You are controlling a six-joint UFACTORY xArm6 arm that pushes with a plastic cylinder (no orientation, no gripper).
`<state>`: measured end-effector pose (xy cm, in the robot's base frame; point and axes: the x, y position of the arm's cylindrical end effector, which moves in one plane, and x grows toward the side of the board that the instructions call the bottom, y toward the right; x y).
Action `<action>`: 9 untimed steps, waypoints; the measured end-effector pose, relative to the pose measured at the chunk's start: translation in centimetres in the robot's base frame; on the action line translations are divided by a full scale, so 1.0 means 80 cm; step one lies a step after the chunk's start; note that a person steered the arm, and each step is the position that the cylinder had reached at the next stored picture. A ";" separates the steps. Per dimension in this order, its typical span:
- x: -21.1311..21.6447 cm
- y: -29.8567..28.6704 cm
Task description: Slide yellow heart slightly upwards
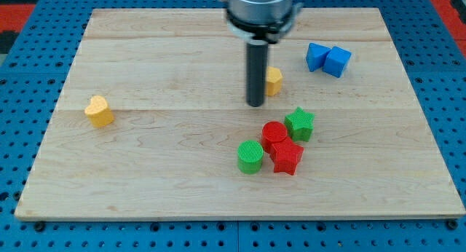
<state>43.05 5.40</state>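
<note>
The yellow heart (pixel 98 111) lies alone near the board's left side, at mid height. My tip (pixel 255 104) rests on the board just above the centre, far to the right of the heart and not touching it. A second yellow block (pixel 274 81), whose shape I cannot make out, sits just right of the rod and is partly hidden by it.
Two blue blocks (pixel 317 56) (pixel 338 61) touch each other at the upper right. Below and right of my tip is a cluster: a green star (pixel 299 124), a red cylinder (pixel 274 133), a red star (pixel 287 157) and a green cylinder (pixel 250 156). The wooden board (pixel 145 194) lies on a blue pegboard.
</note>
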 end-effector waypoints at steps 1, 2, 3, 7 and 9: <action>-0.013 0.016; -0.030 -0.005; -0.043 -0.041; -0.056 0.045; -0.045 -0.242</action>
<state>39.43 -13.99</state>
